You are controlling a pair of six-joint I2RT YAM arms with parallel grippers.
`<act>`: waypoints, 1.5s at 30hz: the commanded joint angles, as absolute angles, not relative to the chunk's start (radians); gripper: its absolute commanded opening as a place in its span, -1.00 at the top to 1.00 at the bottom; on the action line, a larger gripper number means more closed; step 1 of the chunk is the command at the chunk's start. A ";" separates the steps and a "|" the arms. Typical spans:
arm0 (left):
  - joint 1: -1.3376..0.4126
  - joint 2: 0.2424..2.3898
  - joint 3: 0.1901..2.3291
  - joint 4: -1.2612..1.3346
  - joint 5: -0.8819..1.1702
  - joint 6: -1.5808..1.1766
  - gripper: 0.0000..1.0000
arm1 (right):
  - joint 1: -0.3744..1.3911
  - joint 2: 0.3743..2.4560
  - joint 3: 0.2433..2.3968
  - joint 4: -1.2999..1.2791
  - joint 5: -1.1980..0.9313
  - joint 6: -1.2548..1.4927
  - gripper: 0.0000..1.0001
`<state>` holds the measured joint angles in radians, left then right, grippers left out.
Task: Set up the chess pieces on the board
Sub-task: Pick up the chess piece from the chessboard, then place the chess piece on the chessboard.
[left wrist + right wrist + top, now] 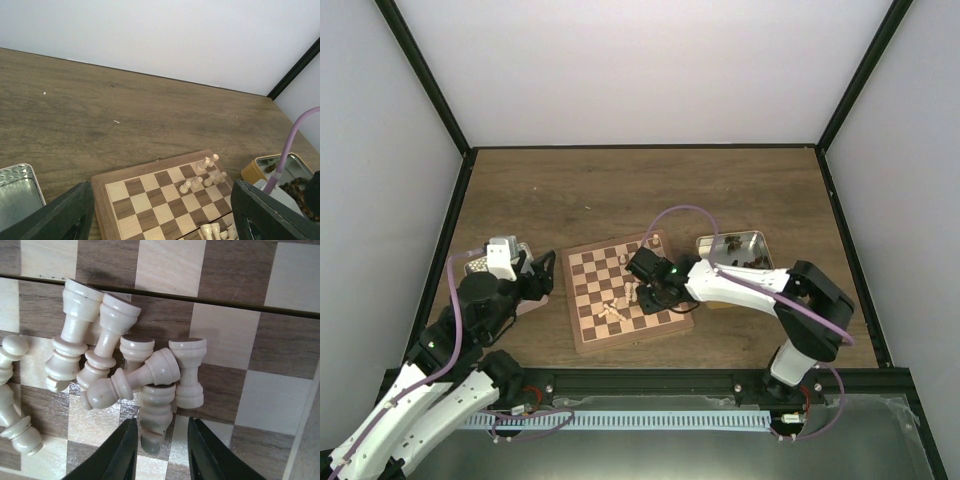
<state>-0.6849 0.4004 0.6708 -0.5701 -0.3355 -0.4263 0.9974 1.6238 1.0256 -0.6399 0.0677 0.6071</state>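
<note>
Right tool (pixel 161 422) — jaws apart — straddles a toppled cream chess piece (pixel 155 407) on the board (pixel 225 325).

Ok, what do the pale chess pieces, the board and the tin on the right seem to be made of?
The chess pieces: pale turned wood, smooth, faint grain showing. The board: wood, probably veneered squares, grain running through light and dark checks, satin finish. The tin: metal, silvery and reflective inside.

The left arm (pixel 430 360) rises from its base and bends forward; the left gripper (pixel 542 272) faces right with its jaws wide apart. The right arm (pixel 750 285) folds at the elbow and stretches left; the right gripper (pixel 161 442) points straight down, its fingers (pixel 122 452) narrowly parted.
</note>
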 commanded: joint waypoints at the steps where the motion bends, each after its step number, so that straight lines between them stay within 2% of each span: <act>1: -0.680 0.397 0.664 -0.557 -0.336 -0.423 -0.53 | 1.004 1.654 1.022 -0.607 0.074 0.593 0.45; 6: -0.680 0.398 0.665 -0.559 -0.336 -0.423 -0.53 | 1.003 1.680 1.014 -0.589 0.068 0.578 0.53; 13: -0.680 0.403 0.664 -0.560 -0.337 -0.426 -0.53 | 1.002 1.634 0.984 -0.569 -0.005 0.513 0.85; 22: -0.680 0.419 0.663 -0.556 -0.325 -0.427 -0.53 | 0.997 1.499 0.977 -0.551 -0.044 0.454 0.85; 32: -0.680 0.428 0.660 -0.546 -0.276 -0.438 -0.53 | 0.995 1.461 0.976 -0.513 -0.041 0.421 0.84; 39: -0.680 0.432 0.562 -0.424 -0.048 -0.567 -0.54 | 0.995 1.466 0.972 -0.449 -0.051 0.418 0.84; 45: -0.680 0.413 0.444 -0.246 0.103 -0.686 -0.54 | 0.995 1.411 0.915 -0.244 -0.190 0.436 0.84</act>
